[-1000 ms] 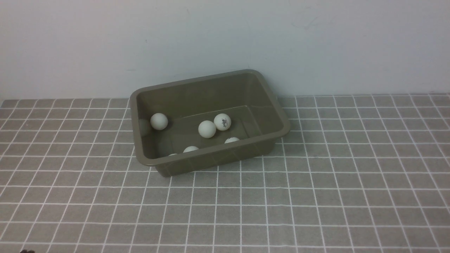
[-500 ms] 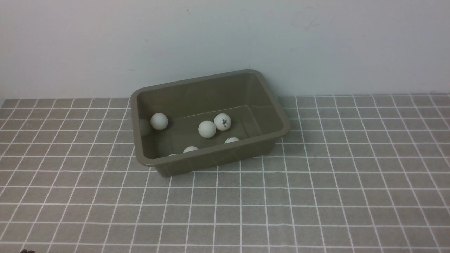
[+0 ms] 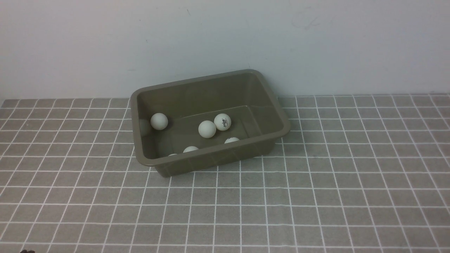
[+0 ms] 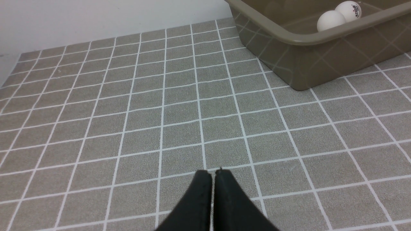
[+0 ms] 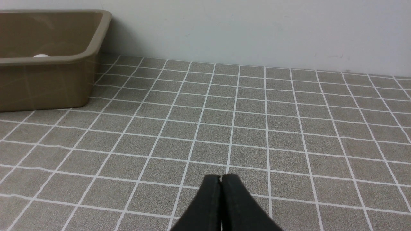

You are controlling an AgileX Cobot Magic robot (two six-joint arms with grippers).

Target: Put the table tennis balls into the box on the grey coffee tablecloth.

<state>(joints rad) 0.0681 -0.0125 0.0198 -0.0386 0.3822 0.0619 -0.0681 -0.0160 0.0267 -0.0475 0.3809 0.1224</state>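
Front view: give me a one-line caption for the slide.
Olive-brown box on the grey checked tablecloth with six white table tennis balls inside, three half hidden by its near wall.

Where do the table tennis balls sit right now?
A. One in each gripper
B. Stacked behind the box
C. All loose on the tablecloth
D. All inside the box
D: the table tennis balls all lie inside the box, none shows on the tablecloth, and both grippers are shut and empty.

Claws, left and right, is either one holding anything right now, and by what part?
Nothing is held. The left claw and right claw are both shut, empty, above the tablecloth.
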